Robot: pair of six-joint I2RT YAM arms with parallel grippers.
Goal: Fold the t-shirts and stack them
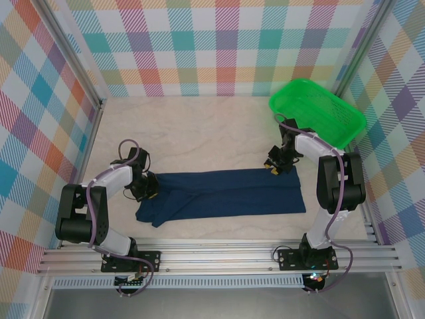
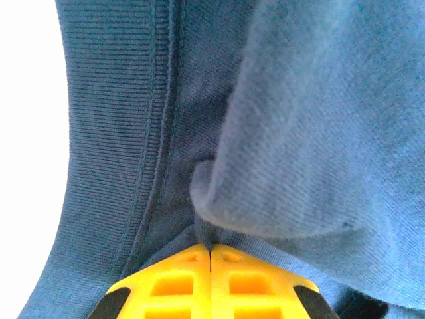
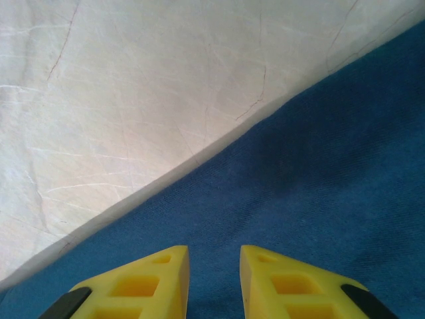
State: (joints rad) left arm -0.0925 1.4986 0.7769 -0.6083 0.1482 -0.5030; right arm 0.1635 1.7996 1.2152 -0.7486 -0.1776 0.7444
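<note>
So the navy t-shirt (image 1: 226, 193) is lying flat on the table (image 1: 199, 133), folded into a long strip running left to right across the near half, just beyond the arm bases. The right end is squared off pretty cleanly; the left end is more rumpled and bunched.

The left gripper (image 1: 147, 191) is down on that messy left end, at the far corner. In the left wrist view its yellow fingers (image 2: 172, 286) are pressed tight together with a little pinch of blue cloth caught right at the tips. A ribbed band (image 2: 126, 133) runs up the left side of that view (collar or hem, can't tell which), and a folded-over flap of fabric lies to the right of it.

The right gripper (image 1: 275, 167) sits at the far right corner of the strip. From the right wrist camera its fingers (image 3: 143, 286) stand a bit apart with nothing between them, just blue cloth underneath. The shirt's edge cuts diagonally across that view, with pale bare table beyond it. Can't tell whether the tips actually touch the fabric.

The green basket (image 1: 319, 109) is at the far right of the table, behind the right arm and clear of the shirt. Colourful checkered walls (image 1: 199, 40) box the whole thing in.
</note>
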